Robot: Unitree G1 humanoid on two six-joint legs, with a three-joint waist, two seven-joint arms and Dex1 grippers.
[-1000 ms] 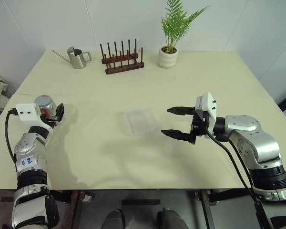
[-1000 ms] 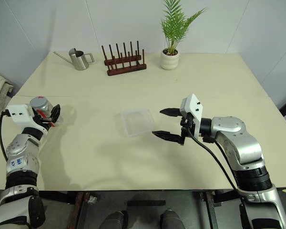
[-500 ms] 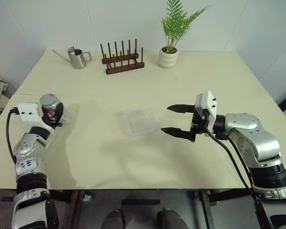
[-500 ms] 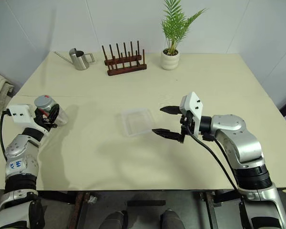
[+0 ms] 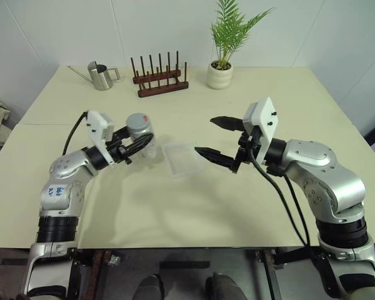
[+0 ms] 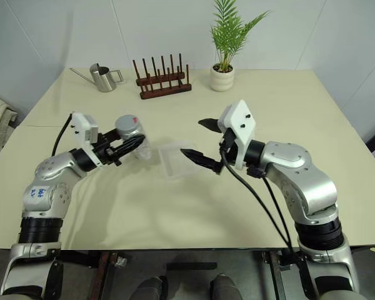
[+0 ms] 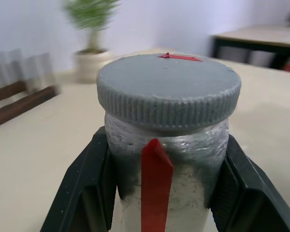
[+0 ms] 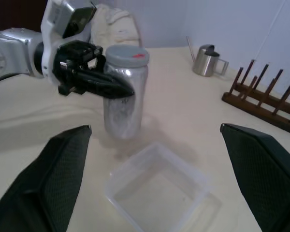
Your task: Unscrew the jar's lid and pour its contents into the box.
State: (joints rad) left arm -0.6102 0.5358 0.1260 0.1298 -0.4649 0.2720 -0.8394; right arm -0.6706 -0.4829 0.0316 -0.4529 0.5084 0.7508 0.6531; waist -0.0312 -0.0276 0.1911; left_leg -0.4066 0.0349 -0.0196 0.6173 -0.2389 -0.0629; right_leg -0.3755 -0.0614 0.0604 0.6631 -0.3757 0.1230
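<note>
Left wrist view | jar [image 7: 166,193] clear, upright | lid [image 7: 168,90] grey, on

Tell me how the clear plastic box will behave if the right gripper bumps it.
The box looks thin-walled and empty, so probably very light and quick to slide on the smooth table. Being shallow and wide, it seems unlikely to tip. Its walls may flex.

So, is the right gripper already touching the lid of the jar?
Apart. In the right wrist view, the open right gripper is well short of the lid; bare table and the box show between its fingers. The left gripper holds the jar.
</note>
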